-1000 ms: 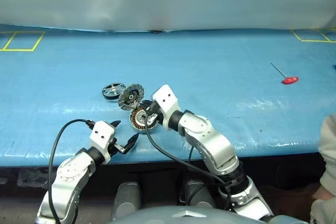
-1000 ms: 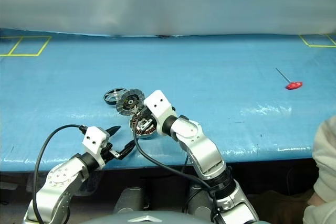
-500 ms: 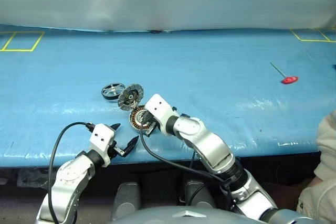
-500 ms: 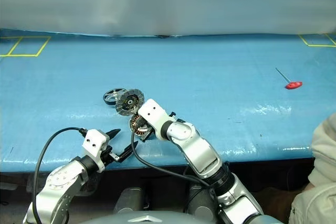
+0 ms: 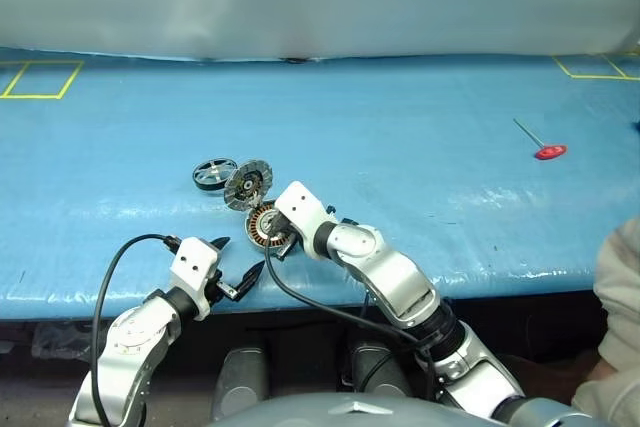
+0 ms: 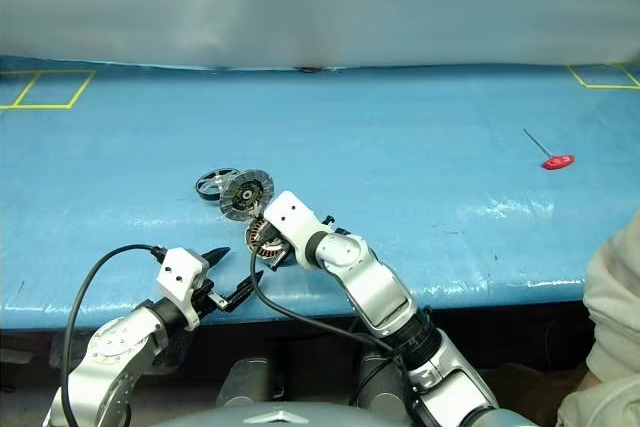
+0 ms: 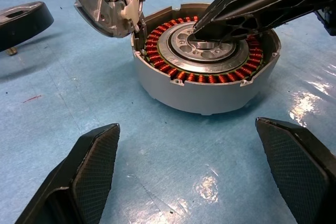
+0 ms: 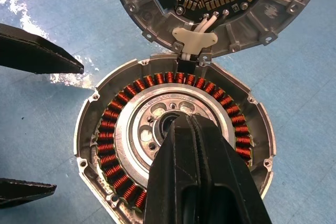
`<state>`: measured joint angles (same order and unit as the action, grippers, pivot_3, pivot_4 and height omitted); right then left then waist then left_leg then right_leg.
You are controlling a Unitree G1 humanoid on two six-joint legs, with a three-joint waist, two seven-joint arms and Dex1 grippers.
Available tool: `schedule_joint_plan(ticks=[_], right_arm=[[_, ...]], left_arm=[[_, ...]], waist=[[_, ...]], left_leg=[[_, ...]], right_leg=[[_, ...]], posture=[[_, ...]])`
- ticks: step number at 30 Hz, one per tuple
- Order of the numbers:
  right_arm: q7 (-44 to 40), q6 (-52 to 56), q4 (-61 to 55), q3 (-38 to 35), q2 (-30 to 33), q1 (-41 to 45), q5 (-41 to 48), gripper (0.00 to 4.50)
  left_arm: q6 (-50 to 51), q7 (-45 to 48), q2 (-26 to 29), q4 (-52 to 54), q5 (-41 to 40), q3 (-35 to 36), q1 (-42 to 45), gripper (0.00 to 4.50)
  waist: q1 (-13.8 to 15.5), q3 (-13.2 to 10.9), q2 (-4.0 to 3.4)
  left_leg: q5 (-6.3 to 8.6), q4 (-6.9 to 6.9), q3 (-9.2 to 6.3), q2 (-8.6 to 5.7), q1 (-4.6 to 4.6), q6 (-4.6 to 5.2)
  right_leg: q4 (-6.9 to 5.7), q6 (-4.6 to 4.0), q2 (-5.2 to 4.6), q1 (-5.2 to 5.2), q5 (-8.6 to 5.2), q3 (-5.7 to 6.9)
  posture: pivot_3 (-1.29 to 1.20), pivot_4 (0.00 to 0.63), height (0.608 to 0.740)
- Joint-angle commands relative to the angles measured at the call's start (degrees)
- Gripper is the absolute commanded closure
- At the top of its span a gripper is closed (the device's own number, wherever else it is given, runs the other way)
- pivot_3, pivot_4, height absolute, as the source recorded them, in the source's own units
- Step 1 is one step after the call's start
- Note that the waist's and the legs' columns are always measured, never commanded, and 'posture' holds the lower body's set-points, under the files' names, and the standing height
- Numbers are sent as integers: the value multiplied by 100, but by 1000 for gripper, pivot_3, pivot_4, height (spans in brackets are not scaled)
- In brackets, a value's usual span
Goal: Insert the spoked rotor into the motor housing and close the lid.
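1. Right wrist view: the right gripper [image 8: 181, 121] has its fingers clenched together with nothing between them, and their tips rest on the central hub of the motor housing [image 8: 105, 129], inside the ring of copper windings.
2. The lid [image 8: 131, 3] stands tilted up from the housing's far rim, where it is hinged, with its inner face and white wires showing.
3. In the left eye view the housing sits on the blue worktop [image 5: 400, 127] near its front edge, and the lid leans just behind it.
4. The spoked rotor [image 5: 215, 172] lies flat on the worktop just beside the lid, on the robot's left, apart from the housing.
5. The left gripper [image 5: 235, 265] hovers at the worktop's front edge, near the housing, its fingers [image 7: 92, 163] released and spread wide, grasping nothing.
6. A red-handled tool [image 5: 545, 150] lies far to the right.
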<state>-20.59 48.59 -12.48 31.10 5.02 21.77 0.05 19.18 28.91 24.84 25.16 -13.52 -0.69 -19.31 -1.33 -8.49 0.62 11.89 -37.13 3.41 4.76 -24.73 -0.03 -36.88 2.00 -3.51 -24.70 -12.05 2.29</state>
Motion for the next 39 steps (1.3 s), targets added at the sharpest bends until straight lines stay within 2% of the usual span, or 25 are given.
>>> schedule_joint_plan(ticks=[1,32,39], right_arm=[[-14,-81,-40,28,-61,67,-25,4449],[-233,-692,82,21,-100,-144,36,4449],[-371,-351,-633,-367,-164,-121,409,4449]], left_arm=[[-121,10,-10,276,8,-27,1,0],[-112,13,-15,187,-15,-18,1,0],[-153,21,-21,178,-30,9,2,0]], waist=[[-5,0,0],[-5,0,0],[3,-1,-1]], left_leg=[[0,0,0,0,0,0],[0,3,0,0,-3,0],[0,3,0,0,-6,0]], right_leg=[[0,0,0,0,0,0],[2,-1,0,-4,-1,0],[2,-1,0,-5,-1,0]], posture=[[0,150,740],[0,150,740],[0,150,740]])
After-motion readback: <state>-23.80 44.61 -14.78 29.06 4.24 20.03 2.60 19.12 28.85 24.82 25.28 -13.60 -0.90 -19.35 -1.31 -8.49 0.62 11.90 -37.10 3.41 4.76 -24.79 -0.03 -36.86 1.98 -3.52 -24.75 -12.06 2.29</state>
